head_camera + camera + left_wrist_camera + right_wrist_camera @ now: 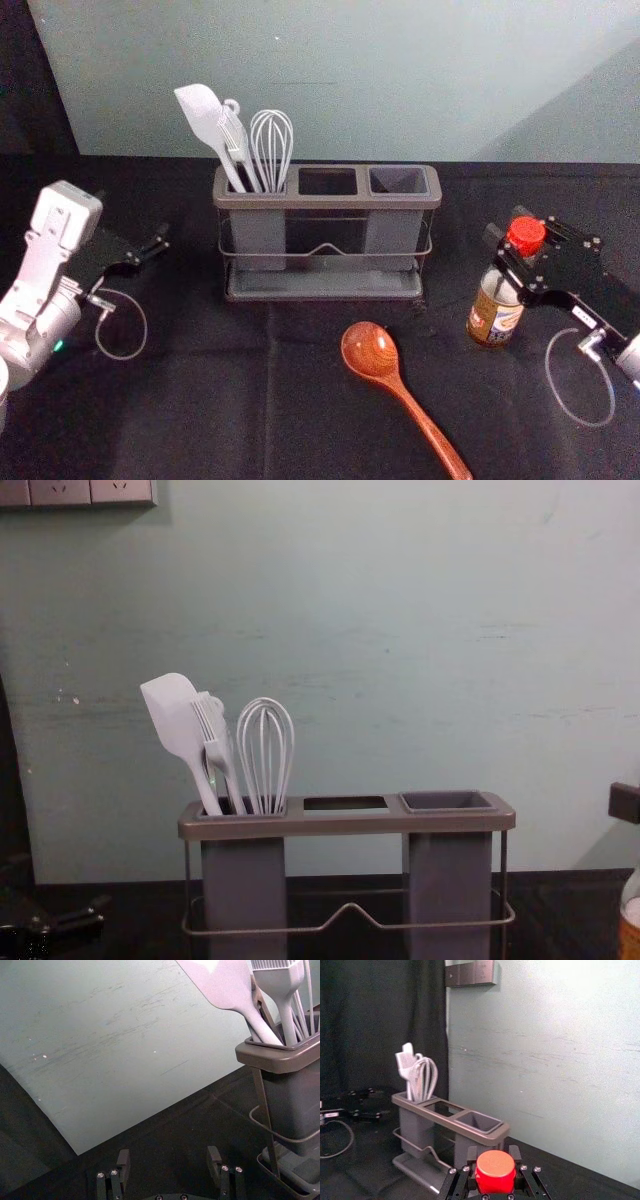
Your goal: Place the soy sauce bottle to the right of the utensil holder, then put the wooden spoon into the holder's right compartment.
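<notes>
The soy sauce bottle (497,308) is between the fingers of the right gripper (507,224), which are clamped around its neck just under the red cap (495,1170). Its body hangs or stands below the fingers, close to upright; whether the base bears on the desk (230,400) I cannot tell. It looks like smooth, stiff glass, probably the heaviest thing here, slippery if damp and breakable if dropped. The neck gives a sound hold, but with the weight below the fingers it could swing, so it should be set down flat and slowly before letting go.

To the left of those fingers, well apart, is the utensil holder (325,201), its empty right compartment (398,181) being the side nearest them. The bottle is already on the correct side.

Nearer the robot than the right fingers, and to their left, lies the wooden spoon (370,350), bowl away from the robot. It should be light, rigid and fairly slick. I would take the handle just behind the bowl, leaving the rest free to go down into the compartment first.

Beside the holder, the left gripper (168,1162) has its fingers apart with nothing between them, idle to the left of the white utensils (240,140).
</notes>
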You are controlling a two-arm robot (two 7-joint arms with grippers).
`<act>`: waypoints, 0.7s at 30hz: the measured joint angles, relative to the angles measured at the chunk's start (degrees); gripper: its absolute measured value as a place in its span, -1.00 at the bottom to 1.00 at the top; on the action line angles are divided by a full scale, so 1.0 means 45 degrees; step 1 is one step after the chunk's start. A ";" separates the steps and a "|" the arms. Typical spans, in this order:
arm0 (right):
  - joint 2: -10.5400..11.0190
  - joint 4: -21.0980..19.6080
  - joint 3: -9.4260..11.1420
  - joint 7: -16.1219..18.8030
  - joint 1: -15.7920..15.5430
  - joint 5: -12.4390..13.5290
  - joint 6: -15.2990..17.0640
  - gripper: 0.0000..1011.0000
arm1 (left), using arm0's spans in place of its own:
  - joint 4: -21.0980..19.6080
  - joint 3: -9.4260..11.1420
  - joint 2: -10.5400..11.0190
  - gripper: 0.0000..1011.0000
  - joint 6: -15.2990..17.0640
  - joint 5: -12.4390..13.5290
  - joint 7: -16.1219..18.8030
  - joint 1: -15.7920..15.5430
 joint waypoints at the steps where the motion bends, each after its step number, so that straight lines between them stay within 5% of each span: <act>1: -0.0022 0.0078 0.0020 0.0006 0.0058 0.0037 0.0011 -0.24 | 0.0000 0.0000 -0.0001 0.99 0.0000 0.0000 0.0000 -0.0001; 21: -0.1102 0.3223 -0.0570 0.0384 0.2839 0.0321 0.0225 -0.24 | 0.0000 0.0000 -0.0001 0.99 0.0000 0.0000 0.0000 -0.0001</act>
